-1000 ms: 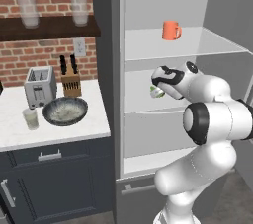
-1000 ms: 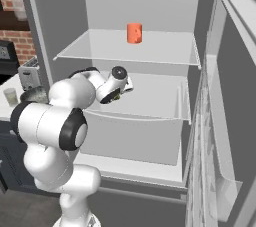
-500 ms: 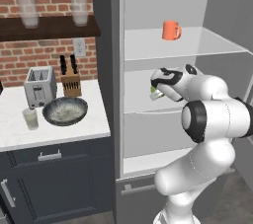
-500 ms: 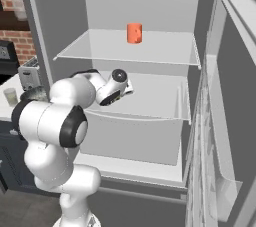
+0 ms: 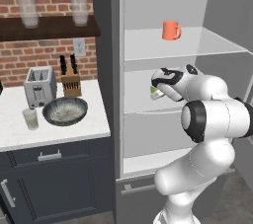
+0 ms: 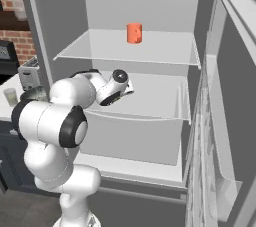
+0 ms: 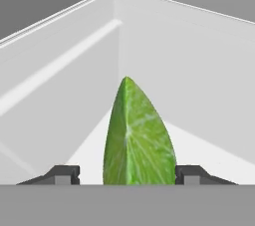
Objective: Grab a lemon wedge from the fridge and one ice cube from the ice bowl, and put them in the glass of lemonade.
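Inside the fridge (image 5: 217, 70), on the middle shelf, the gripper (image 7: 127, 175) has its jaws set either side of the lemon wedge (image 7: 137, 135); the right fingertip (image 7: 191, 174) looks against the peel, the left stands just apart, so I cannot tell whether the clamp is made. This is the wedge pickup. Next comes finishing the squeeze, lifting clear and swinging left to the glass of lemonade (image 5: 30, 118) beside the ice bowl (image 5: 64, 110). An orange mug (image 5: 171, 30) sits on the shelf above.
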Controlling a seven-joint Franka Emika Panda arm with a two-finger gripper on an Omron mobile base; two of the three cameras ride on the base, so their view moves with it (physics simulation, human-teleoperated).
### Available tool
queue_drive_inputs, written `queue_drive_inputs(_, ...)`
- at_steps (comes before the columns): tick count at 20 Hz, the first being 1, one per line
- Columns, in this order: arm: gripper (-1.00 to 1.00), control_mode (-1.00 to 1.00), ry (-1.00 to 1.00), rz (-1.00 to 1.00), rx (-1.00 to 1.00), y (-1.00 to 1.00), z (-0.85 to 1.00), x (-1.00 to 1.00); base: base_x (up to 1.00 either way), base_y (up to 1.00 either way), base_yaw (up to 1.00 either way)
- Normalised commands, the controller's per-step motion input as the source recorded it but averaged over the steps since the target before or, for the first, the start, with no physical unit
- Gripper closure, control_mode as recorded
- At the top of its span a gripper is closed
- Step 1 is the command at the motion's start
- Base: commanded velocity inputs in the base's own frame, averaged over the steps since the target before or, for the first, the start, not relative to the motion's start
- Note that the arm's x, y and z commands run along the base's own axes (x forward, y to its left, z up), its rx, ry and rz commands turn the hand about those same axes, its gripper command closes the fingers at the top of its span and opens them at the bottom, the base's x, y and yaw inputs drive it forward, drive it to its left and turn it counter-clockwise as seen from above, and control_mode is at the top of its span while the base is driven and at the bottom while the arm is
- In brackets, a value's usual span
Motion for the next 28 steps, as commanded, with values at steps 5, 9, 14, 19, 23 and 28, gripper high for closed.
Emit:
queue_drive_inputs(5,1.0,-1.0,0.0,0.0,0.0,0.0,0.0,0.0,0.0,0.0,0.0)
queue_drive_inputs(9,1.0,-1.0,0.0,0.0,0.0,0.0,0.0,-0.02,0.0,0.0,0.0)
queue_drive_inputs(14,1.0,-1.0,0.0,0.0,0.02,-0.05,0.0,-0.67,0.0,0.0,0.0)
queue_drive_inputs(19,1.0,-1.0,0.0,-0.02,0.04,-0.38,0.2,-0.96,0.0,0.0,0.0)
queue_drive_inputs(23,1.0,-1.0,0.02,-0.03,0.01,-0.48,0.62,-0.86,0.0,0.0,0.0)
queue_drive_inputs(28,1.0,-1.0,0.21,-0.01,0.0,-0.21,0.96,-0.49,0.0,0.0,0.0)
